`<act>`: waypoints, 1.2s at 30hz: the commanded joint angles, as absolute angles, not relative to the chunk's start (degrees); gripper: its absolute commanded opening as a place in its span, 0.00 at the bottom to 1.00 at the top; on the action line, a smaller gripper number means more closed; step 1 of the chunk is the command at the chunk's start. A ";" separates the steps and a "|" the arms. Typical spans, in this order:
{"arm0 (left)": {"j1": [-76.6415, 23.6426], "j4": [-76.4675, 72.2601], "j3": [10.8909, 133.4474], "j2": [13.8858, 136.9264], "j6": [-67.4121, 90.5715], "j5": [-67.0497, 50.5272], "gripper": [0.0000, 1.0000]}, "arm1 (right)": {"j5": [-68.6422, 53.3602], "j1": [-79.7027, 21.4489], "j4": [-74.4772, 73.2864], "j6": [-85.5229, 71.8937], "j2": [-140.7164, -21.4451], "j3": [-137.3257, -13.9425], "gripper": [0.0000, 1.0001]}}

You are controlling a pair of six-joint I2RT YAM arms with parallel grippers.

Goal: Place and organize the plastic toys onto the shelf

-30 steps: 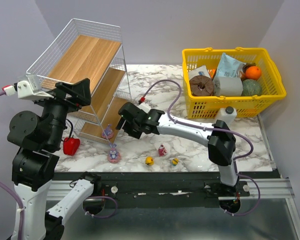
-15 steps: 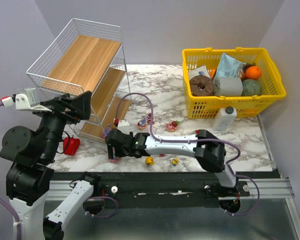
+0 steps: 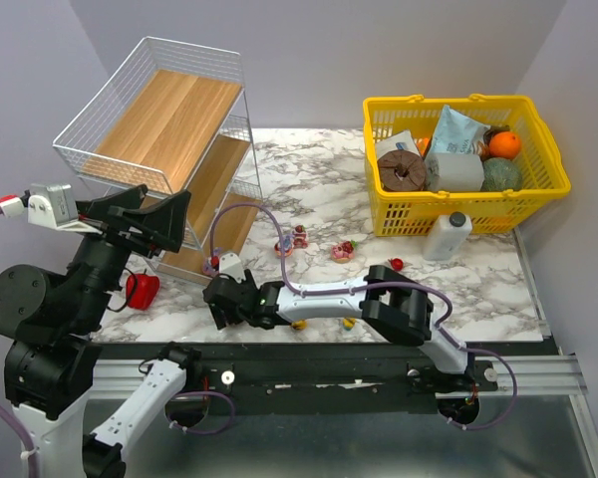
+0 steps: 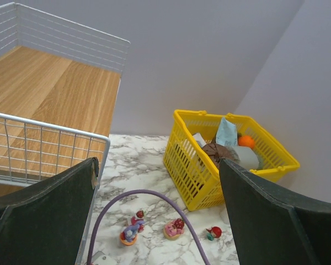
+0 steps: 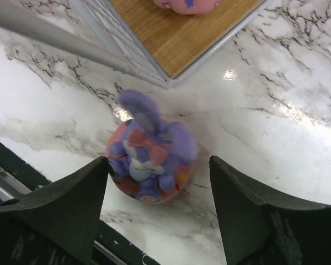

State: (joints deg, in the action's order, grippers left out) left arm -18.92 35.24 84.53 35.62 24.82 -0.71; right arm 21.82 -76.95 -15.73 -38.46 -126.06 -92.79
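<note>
A purple bunny toy (image 5: 151, 157) on a pink round base stands on the marble, just off the shelf's (image 3: 169, 124) bottom corner. My right gripper (image 5: 159, 171) is open around it, low over the table (image 3: 222, 304). The left finger is at the base's edge and the right finger is well apart. In the top view the gripper hides this toy. A pink toy (image 5: 187, 4) lies on the lowest board. Four more toys, a purple one, a red-and-pink one close beside it, a pink one (image 3: 341, 251) and a small red one (image 3: 396, 264), sit mid-table. My left gripper (image 3: 154, 211) hangs open and empty in front of the shelf.
A yellow basket (image 3: 448, 209) of groceries stands at the back right, with a white bottle (image 3: 446, 237) in front of it. A red bell pepper (image 3: 142, 289) lies left of the shelf's foot. A yellow duck (image 3: 349, 323) peeks from under the right forearm. A purple cable (image 4: 154, 194) arcs over the table.
The right arm has swung down and left towards the near table edge, bringing its open fingers round the purple bunny. The left arm has shifted only slightly.
</note>
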 commanded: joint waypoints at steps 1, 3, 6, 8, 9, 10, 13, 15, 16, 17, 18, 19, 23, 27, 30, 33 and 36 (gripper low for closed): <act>-19.42 34.10 85.87 36.56 24.00 -3.08 0.99 | 26.19 -77.43 -13.45 -33.31 -127.88 -89.57 0.76; -19.51 34.01 85.87 36.91 23.99 -3.08 0.99 | 26.54 -77.43 -12.57 -32.18 -127.79 -87.29 0.66; -19.60 34.01 85.87 37.35 23.91 -3.16 0.99 | 28.29 -77.34 -11.35 -31.47 -125.61 -83.43 0.55; -19.60 34.01 85.96 37.44 23.91 -3.25 0.99 | 28.74 -77.34 -9.24 -30.24 -123.24 -77.02 0.50; -19.60 34.01 85.87 37.53 23.91 -3.34 0.99 | 28.74 -77.26 -6.10 -27.97 -121.83 -74.56 0.48; -19.60 34.01 85.87 37.53 23.91 -3.17 0.99 | 28.39 -77.34 -3.98 -26.47 -118.68 -72.10 0.47; -19.60 33.66 85.61 37.88 24.17 -3.34 0.99 | 25.15 -76.56 3.50 -20.40 -113.49 -62.42 0.41; -19.60 33.58 85.61 38.32 24.26 -3.69 0.99 | 20.17 -74.71 7.62 -17.16 -111.28 -56.62 0.39; -19.60 33.57 85.69 38.41 24.26 -3.95 0.99 | 17.78 -73.92 9.30 -16.09 -110.05 -54.77 0.38; -19.60 33.49 85.78 38.76 24.26 -4.04 0.99 | 16.01 -72.26 10.62 -15.30 -107.95 -53.10 0.38; -19.60 33.49 85.87 38.93 24.26 -4.30 0.99 | 11.82 -71.38 12.37 -13.47 -106.97 -50.21 0.38; -19.60 33.40 85.96 39.11 24.26 -4.48 0.99 | 9.86 -70.50 12.91 -12.40 -106.18 -49.32 0.38; -19.60 32.70 86.04 39.99 24.35 -4.75 0.99 | 7.03 -67.94 11.69 -7.66 -104.77 -48.25 0.49; -19.60 31.56 86.04 41.04 24.44 -4.75 0.99 | 8.52 -66.62 9.50 -5.80 -105.38 -50.36 0.74; -19.60 31.12 86.22 41.83 24.52 -4.83 0.99 | 9.22 -65.92 7.83 -5.63 -106.17 -53.08 0.80; -19.60 30.85 86.57 42.45 24.35 -4.75 0.99 | 9.23 -65.39 7.03 -5.54 -106.96 -54.93 0.82; -19.60 30.76 87.10 43.15 24.35 -4.66 0.99 | 6.95 -65.39 5.98 -6.23 -106.26 -56.51 0.82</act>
